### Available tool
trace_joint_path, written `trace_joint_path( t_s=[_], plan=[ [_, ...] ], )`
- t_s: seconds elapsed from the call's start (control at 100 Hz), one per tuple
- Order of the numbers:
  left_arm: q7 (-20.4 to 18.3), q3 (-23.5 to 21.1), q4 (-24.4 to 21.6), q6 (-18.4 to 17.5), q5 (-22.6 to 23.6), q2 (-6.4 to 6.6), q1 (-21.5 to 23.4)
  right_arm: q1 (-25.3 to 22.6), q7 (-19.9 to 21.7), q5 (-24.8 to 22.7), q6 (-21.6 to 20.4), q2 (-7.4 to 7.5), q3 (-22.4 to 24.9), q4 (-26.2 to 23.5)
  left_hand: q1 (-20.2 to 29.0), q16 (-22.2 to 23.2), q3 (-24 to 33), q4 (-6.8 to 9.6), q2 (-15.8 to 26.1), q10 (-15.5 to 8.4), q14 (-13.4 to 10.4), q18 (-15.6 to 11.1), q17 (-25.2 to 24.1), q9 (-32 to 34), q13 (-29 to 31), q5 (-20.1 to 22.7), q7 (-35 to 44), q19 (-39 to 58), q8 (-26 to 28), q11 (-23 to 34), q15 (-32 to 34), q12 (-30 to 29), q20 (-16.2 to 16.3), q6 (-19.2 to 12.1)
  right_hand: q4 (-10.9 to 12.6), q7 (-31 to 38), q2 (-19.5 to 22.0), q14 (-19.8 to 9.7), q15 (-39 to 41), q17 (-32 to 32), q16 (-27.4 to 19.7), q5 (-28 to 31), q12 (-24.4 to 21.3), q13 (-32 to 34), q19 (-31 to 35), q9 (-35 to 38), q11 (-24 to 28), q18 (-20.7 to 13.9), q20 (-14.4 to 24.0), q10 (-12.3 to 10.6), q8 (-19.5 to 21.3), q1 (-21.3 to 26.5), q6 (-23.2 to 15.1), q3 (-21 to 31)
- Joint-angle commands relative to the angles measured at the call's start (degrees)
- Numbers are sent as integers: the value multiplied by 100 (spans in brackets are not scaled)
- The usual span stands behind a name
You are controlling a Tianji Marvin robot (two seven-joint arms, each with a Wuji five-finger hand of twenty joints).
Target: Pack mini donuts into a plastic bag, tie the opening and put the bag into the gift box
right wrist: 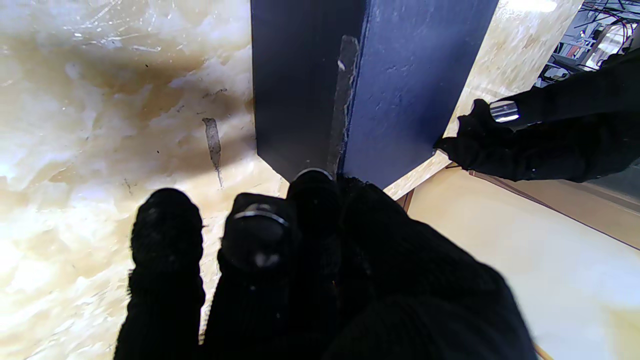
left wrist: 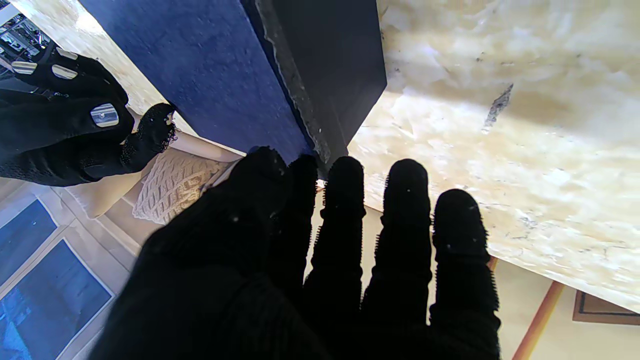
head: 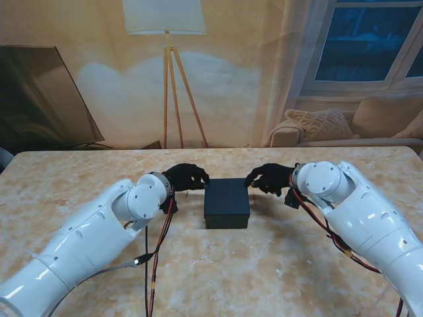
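Here your left robot hand (head: 186, 176) and right robot hand (head: 270, 177) flank the closed gift box (head: 227, 203) mid-tabletop (head: 277, 264), fingertips at its far corners, likely to steady its lid.

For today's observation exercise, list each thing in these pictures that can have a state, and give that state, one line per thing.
Dark navy square gift box: lid on, closed, flat on the table.
Left hand: black-gloved, fingertips at the box's far left corner; grip cannot be told.
Right hand: black-gloved, fingertips at the box's far right corner; grip cannot be told.
Beige marble-patterned table: bears the box; no donuts or bag visible.
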Motion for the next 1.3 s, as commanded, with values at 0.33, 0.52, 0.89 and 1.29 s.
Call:
trace_joint_path(
  t_s=[0.33,0.52,0.89,1.29],
  plan=[
    [-155,34,-8,5,-71,-27,38,-8,112,53,84,-61,-115,114,91,105,22,-118,-43,-74,-39,-42,-63,-43,-32,115,249,0,226,51,94,-36,64,-106,-167,228,-52,-152,29,20,32,-20,9,72,174,67,38,33,-56,-62,-24,29,-73,44],
    [-154,-19,-65,-16,-79,-16,103,-81,104,44,19,-50,-43,60,183,91,-76,-154,-78,-58,-31,-27,-62,-45,-32,146,339,-13,280,23,75,-59,57,-184,-208,366,-101,-145,15,16,29,-9,4,57,171,47,20,32,-58,-56,2,27,-281,74],
    [-305,-450,-575,-296,101,142,529,-576,264,-145,-238,99,452,-549,172,93,-133,-114,-25,-55,-33,-19,-51,-32,-8,114,312,-20,234,42,88,-85,50,-100,-271,591,-214,-170,8,36,29,77,11,85,170,90,37,18,-61,-95,8,26,-441,110],
    [-376,-238,-418,-235,18,138,560,-591,203,-60,-106,59,204,-324,235,88,-194,-139,-75,-52,-7,-2,-55,14,-7,219,381,-27,275,46,75,-75,46,-106,-323,757,-297,-158,23,55,37,150,18,110,173,124,46,27,-64,-89,-67,54,-374,147]
  ],
)
